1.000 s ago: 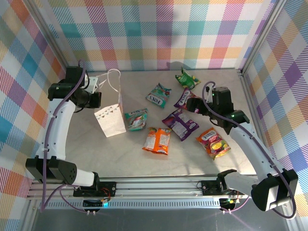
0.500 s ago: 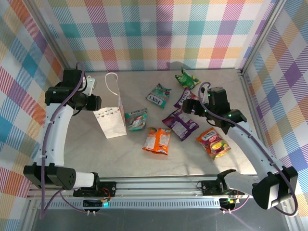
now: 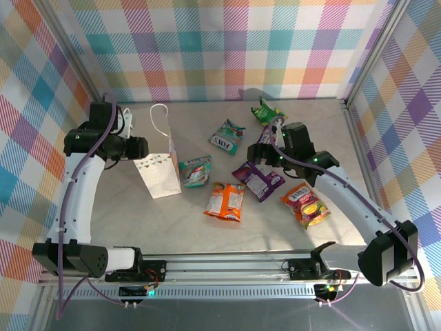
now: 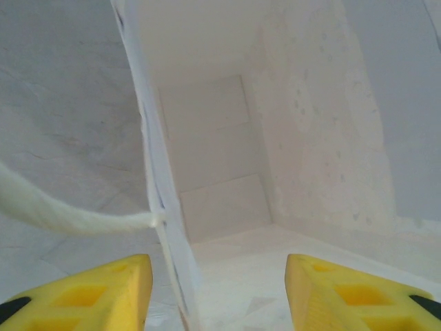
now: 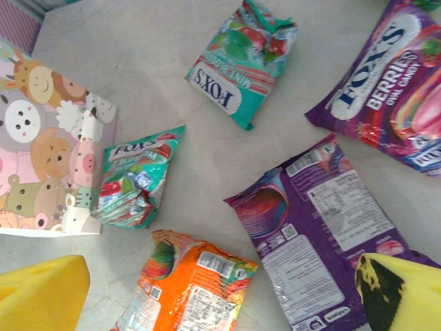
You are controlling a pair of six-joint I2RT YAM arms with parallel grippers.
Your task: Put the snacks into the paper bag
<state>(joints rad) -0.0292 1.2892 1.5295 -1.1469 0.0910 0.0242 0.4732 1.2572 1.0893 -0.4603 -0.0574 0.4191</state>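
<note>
- Top external: paper bag (image 3: 160,174) sits at 9 o'clock, snacks (image 3: 225,201) spread from centre to 3 o'clock.
- Left gripper (image 4: 217,276) stands parted astride the bag wall; right gripper (image 5: 222,276) gapes above purple packet (image 5: 324,227).
- Foil looks light, slippery: pinch a sealed edge.

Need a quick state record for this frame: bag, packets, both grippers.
bag: white paper gift bag with animal print, upright, left of the packets
bag contents: no packet seen inside
packets: seven foil snack packets, loose on the table
nearest bag: teal crinkly packet, beside it
left gripper: open, straddling the bag's wall
right gripper: open, above the face-down purple packet
</note>
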